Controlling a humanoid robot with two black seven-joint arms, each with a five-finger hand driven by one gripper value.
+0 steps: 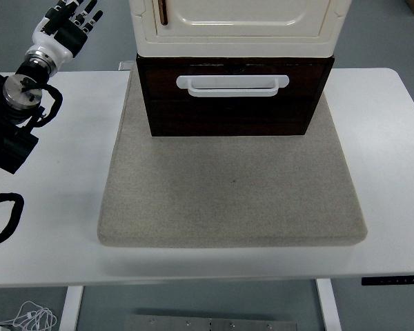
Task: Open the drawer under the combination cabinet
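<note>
White counter (393, 138), coarse grey felt mat (231, 193), dark wooden drawer (234, 110), glossy white loop handle (232, 84), cream cabinet (238, 27) above, left hand (70, 22) raised, fingers relaxed, empty

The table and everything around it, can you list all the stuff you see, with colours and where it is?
Table: one, white, fills the view.
Mat: one, grey-beige, middle of the table.
Drawer: one, dark brown, closed, at the mat's back under the cabinet.
Handle: one, white, on the drawer front.
Cabinet: one, cream, on top of the drawer.
Cables: white, on the floor, bottom left.
Left hand: one, black and white, raised at top left, fingers relaxed, holding nothing.
</note>
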